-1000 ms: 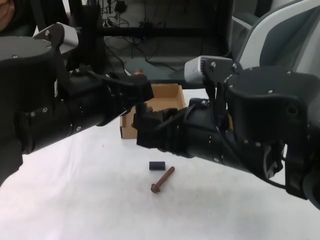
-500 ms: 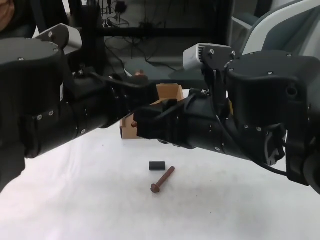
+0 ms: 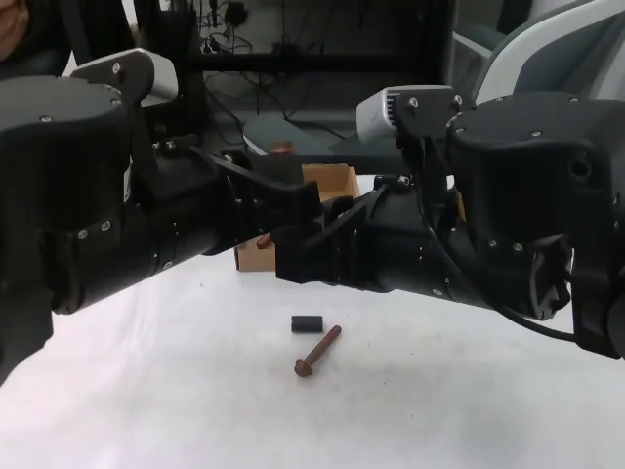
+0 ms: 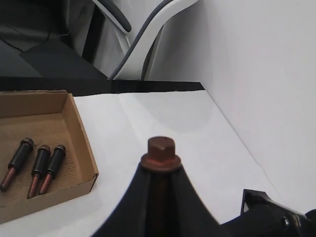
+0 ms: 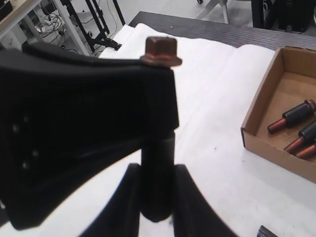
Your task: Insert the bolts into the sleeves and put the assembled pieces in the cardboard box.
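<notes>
My left gripper (image 4: 160, 174) is shut on a copper bolt (image 4: 160, 152), whose hex head sticks out past the fingers. My right gripper (image 5: 158, 200) is shut on a black sleeve (image 5: 158, 182). In the right wrist view the left gripper (image 5: 84, 123) sits right over the sleeve, with the bolt head (image 5: 161, 51) in line with it. The shank is hidden, so I cannot tell whether it has entered the sleeve. In the high view both arms meet in front of the cardboard box (image 3: 332, 180). Three assembled pieces (image 4: 34, 165) lie in the box (image 4: 81, 133).
A loose black sleeve (image 3: 307, 322) and a loose copper bolt (image 3: 318, 352) lie side by side on the white table (image 3: 146, 391), below the joined grippers. A chair and dark stands are behind the table's far edge.
The two grippers have closed in only slightly on each other in front of the box. The left gripper with the bolt has shifted only slightly right and still overlaps the right gripper's tip.
</notes>
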`<state>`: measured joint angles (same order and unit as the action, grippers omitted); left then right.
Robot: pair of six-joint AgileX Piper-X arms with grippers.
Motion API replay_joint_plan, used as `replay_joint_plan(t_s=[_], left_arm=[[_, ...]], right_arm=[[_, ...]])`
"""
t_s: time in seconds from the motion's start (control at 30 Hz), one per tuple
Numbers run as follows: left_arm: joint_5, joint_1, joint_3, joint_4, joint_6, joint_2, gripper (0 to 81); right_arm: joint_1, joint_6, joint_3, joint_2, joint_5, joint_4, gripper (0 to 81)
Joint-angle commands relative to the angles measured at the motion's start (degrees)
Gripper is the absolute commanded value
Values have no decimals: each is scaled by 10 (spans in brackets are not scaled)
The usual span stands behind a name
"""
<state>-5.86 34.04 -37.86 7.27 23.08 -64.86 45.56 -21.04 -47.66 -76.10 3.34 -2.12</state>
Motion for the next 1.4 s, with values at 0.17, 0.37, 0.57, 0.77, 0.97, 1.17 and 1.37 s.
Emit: replay_joint_plan(t_s=[0.17, 0.37, 0.57, 0.77, 0.97, 1.17, 1.37], left_arm=[[-8, -6, 1, -14, -13, 5, 14], [-48, -40, 1, 5, 5, 5, 603], [-119, -81, 1, 7, 57, 5, 700], [-142, -82, 1, 19, 76, 5, 700], [-175, -82, 1, 32, 91, 5, 700], [-195, -80, 1, 38, 91, 7, 652], [-186, -82, -1, 41, 67, 32, 652]], right_arm=[[-6, 6, -9, 16, -9, -11, 6], [-6, 6, -9, 16, 9, -11, 6], [-6, 15, -9, 16, 9, -11, 6], [-6, 19, -9, 16, 9, -11, 6], [-6, 19, -9, 16, 4, -11, 6], [-6, 21, -9, 16, 5, -11, 6], [-6, 21, -9, 19, 5, 13, 6]])
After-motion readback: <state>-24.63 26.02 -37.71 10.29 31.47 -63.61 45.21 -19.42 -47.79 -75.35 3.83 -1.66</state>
